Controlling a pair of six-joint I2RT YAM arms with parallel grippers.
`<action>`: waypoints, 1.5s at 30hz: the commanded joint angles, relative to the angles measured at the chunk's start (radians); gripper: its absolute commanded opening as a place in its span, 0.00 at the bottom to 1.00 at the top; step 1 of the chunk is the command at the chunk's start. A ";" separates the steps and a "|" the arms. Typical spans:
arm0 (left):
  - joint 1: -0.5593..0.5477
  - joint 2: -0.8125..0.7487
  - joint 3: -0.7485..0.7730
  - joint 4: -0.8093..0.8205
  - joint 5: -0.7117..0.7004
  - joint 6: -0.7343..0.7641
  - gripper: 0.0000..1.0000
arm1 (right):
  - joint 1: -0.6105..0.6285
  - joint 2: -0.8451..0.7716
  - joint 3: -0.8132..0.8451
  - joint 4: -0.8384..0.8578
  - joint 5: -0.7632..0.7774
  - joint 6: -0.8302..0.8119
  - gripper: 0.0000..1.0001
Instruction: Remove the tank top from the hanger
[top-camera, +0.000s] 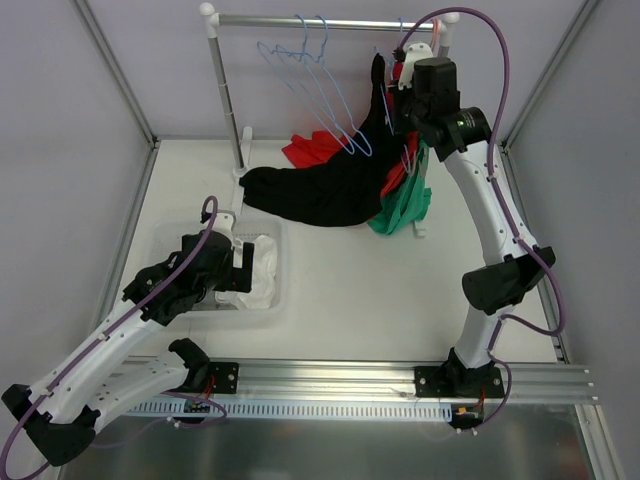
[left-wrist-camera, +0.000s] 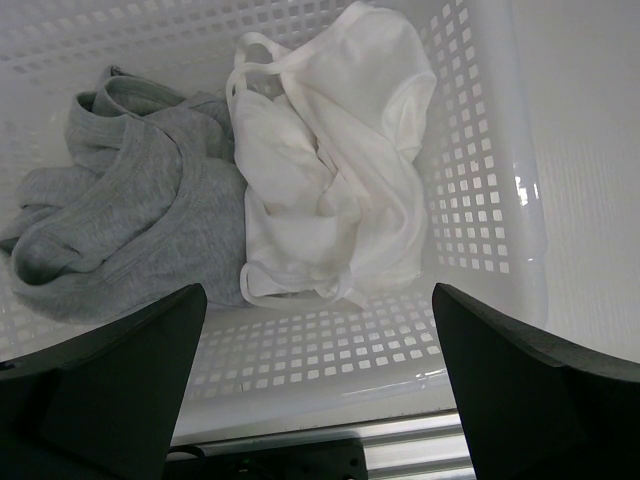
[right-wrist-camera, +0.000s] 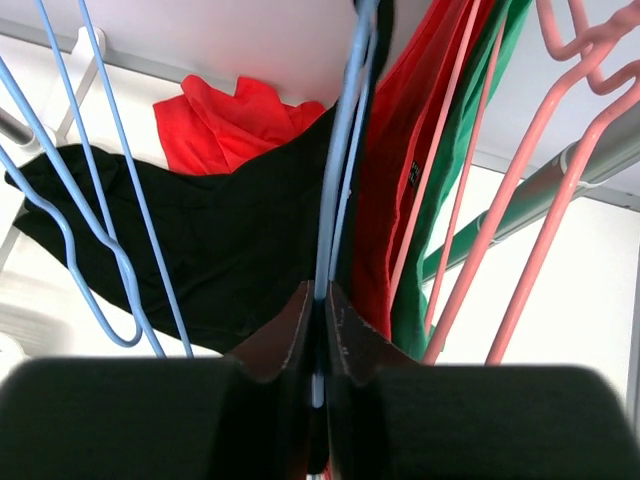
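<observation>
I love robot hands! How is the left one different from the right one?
The left gripper is open; the right gripper is shut on a blue hanger. The left gripper is over the basket; the right gripper is up by the rail. Both are dark.

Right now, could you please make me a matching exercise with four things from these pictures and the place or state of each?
1 black tank top
2 white garment
3 left gripper
4 right gripper

A shut on the blue hanger
B open above the basket
C lying in the basket beside the grey garment
D trailing from the rack down to the table

Pairs: 1-D, 2-C, 3-B, 4-A
</observation>
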 joint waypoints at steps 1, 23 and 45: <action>0.007 -0.004 -0.004 0.014 0.004 0.009 0.99 | -0.003 -0.045 -0.004 0.070 0.009 0.033 0.07; 0.007 -0.016 -0.005 0.014 0.007 0.011 0.99 | -0.003 -0.253 -0.090 0.173 -0.103 0.115 0.00; 0.007 -0.031 -0.002 0.015 0.000 0.009 0.99 | -0.003 -0.818 -0.235 0.013 -0.189 0.078 0.00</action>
